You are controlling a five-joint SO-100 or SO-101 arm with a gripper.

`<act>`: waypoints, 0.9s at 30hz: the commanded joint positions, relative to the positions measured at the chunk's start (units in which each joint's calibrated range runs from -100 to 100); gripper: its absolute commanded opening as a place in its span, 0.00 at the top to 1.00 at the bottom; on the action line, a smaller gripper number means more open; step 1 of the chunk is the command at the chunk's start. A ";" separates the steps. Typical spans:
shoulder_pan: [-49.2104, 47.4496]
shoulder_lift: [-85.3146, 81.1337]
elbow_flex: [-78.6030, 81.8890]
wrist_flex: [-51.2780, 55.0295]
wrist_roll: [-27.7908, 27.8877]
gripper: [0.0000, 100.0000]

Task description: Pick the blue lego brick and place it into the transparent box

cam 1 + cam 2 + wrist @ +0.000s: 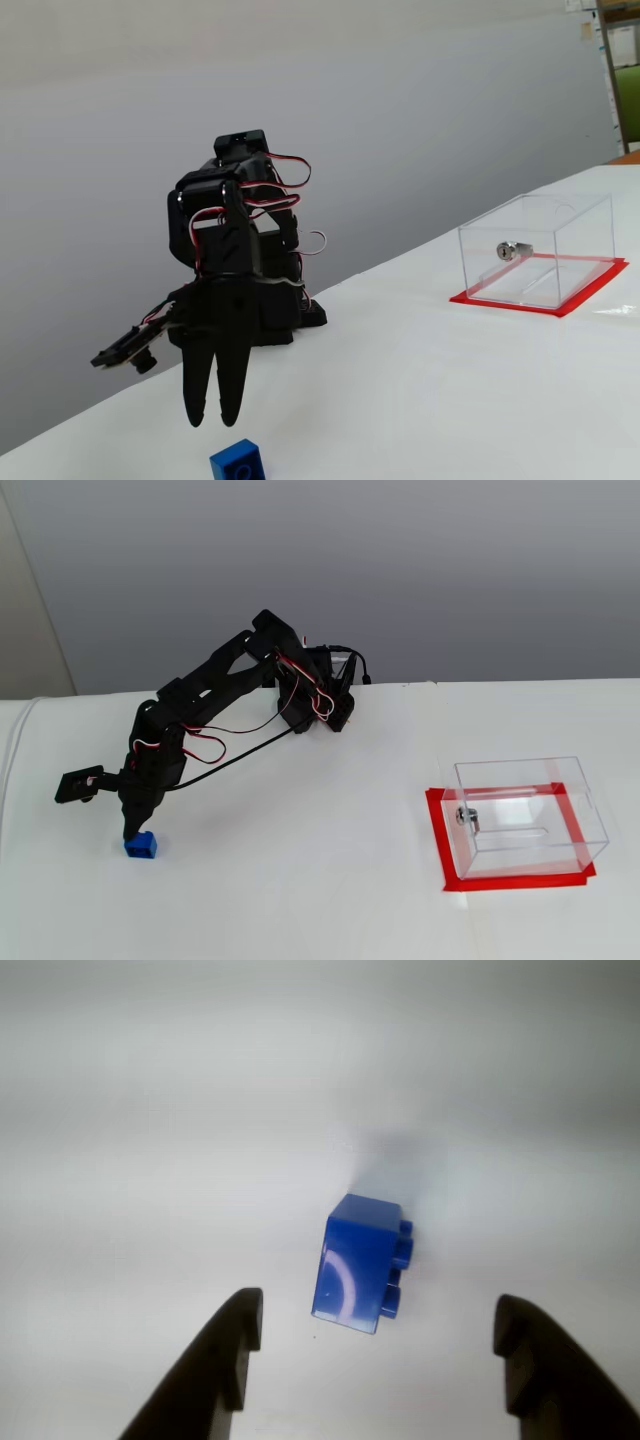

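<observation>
Blue lego brick: glossy plastic, smooth faces, pale curved glare on side
Gripper: matt black plastic fingers, slightly grainy
Transparent box: clear glossy acrylic, reflective walls; shiny silver metal lock on one wall; flat red base looks matt
Table: smooth matt white surface, soft sheen toward 12 o'clock in wrist view

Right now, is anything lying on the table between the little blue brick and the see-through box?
No. In a fixed view, only bare white table separates the small blue plastic brick from the clear acrylic box.
</observation>
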 commanded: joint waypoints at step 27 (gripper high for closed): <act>-3.16 7.45 -8.03 -1.39 -2.25 0.74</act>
